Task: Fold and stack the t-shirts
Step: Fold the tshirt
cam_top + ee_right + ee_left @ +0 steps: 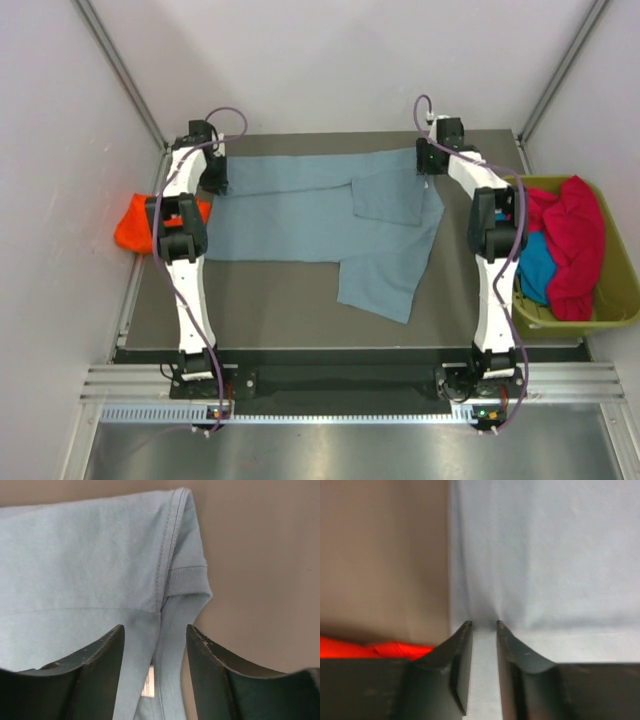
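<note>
The dusty grey-blue t-shirt (310, 215) lies spread across the dark table (260, 310), with one part folded over near its right end. My left gripper (214, 176) is at the shirt's far left corner. In the left wrist view (484, 625) its jaws stand narrowly apart with shirt cloth (545, 555) visible between them and creases running to the tips. My right gripper (428, 160) is at the shirt's far right edge. In the right wrist view (155, 627) it is open and straddles the collar seam (186, 577) of the shirt (75, 555).
The orange-red t-shirt (135, 225) lies bunched at the table's left edge and also shows in the left wrist view (365, 647). The olive-green bin (625, 290) at the right holds the crimson-pink t-shirt (575, 240) and the teal one (537, 265). White walls stand close all round.
</note>
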